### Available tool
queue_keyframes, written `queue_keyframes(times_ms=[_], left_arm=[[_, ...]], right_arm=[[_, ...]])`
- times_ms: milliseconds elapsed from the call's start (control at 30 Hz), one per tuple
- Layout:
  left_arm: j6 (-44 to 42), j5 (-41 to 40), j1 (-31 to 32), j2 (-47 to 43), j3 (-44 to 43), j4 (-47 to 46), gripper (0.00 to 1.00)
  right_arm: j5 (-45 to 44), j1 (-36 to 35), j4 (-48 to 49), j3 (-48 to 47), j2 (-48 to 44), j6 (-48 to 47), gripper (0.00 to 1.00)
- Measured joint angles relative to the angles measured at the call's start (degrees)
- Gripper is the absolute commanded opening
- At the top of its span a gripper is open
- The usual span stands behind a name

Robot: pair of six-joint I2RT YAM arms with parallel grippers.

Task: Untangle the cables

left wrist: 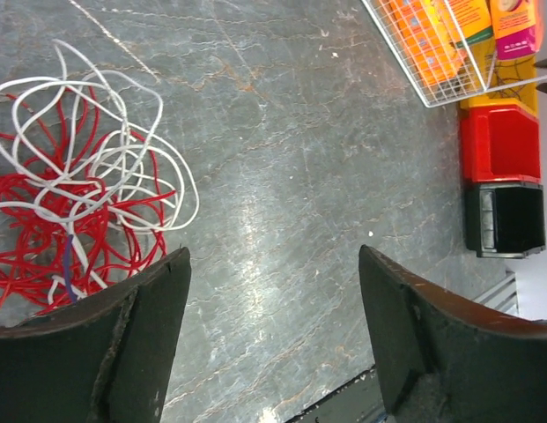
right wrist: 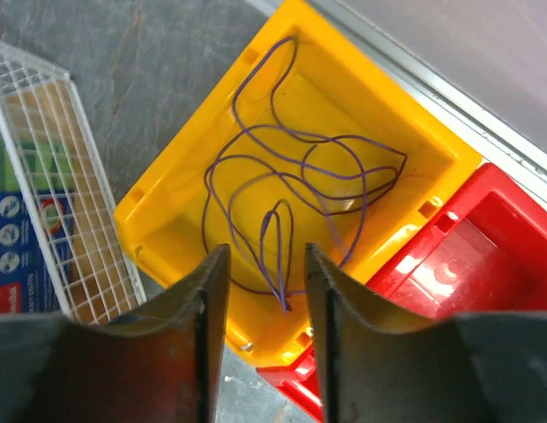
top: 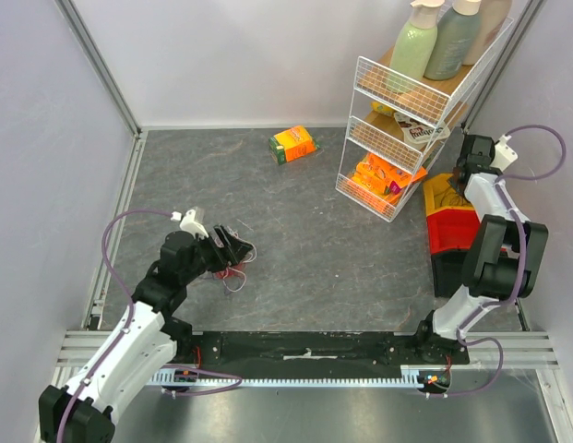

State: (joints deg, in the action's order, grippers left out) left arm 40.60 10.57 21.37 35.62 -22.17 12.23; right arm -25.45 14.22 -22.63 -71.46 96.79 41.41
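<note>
Two tangled loops: red cable (left wrist: 26, 238), white cable (left wrist: 123, 159); left gripper (left wrist: 273, 264) wide open, empty; right gripper (right wrist: 266, 264) slightly parted above purple cable (right wrist: 275, 211).

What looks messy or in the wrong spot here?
An orange box lies askew by itself on the table, away from the wire rack that holds similar packs. Beside the left fingers, red and white wires sit in one knotted heap.

The grey table (top: 323, 249) bears a cable tangle (left wrist: 79, 203) near left, an orange box (top: 294, 144) far centre, and, at right, a wire rack (top: 364, 188) beside stacked bins (top: 447, 231).
</note>
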Motion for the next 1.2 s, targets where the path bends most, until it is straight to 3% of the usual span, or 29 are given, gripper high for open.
queue_keyframes(times_ms=[167, 300, 467, 600, 700, 800, 833, 967, 1067, 1200], left_arm=[[0.4, -2.8, 0.0, 0.5, -0.8, 2.9, 0.87], [0.7, -5.3, 0.0, 1.5, -2.6, 6.3, 0.86], [2.3, -10.1, 0.0, 1.5, -4.7, 11.9, 0.77], [3.9, -15.2, 0.0, 1.6, -5.0, 15.3, 0.75], [4.7, -18.4, 0.0, 3.0, -5.4, 17.7, 0.71], [5.0, -20.7, 0.0, 5.2, -6.1, 19.1, 0.66], [5.2, -21.1, 0.0, 6.0, -6.2, 19.4, 0.65], [5.9, -21.0, 0.0, 7.1, -6.4, 20.4, 0.58], [6.7, -20.3, 0.0, 7.1, -6.4, 20.6, 0.48], [7.5, -18.5, 0.0, 7.5, -6.4, 20.7, 0.42]], right_arm=[[1.9, -0.6, 1.8, 1.5, -2.3, -2.6, 0.70], [2.5, -0.7, 2.0, 6.8, -12.4, -3.5, 0.70], [3.8, -4.2, 1.4, 16.0, -29.8, -3.7, 0.65], [5.2, -15.6, -0.5, 23.5, -40.4, -2.4, 0.62], [6.0, -32.2, -0.9, 28.0, -42.9, -0.1, 0.63], [7.6, -50.9, 2.1, 32.1, -41.6, 0.5, 0.64], [8.9, -58.2, 4.0, 32.3, -38.3, -0.4, 0.64], [13.2, -74.5, 10.3, 26.4, -21.8, -5.7, 0.63], [17.8, -80.7, 15.2, 21.3, -12.4, -10.3, 0.62], [23.2, -81.3, 19.3, 16.4, -5.9, -16.1, 0.61]])
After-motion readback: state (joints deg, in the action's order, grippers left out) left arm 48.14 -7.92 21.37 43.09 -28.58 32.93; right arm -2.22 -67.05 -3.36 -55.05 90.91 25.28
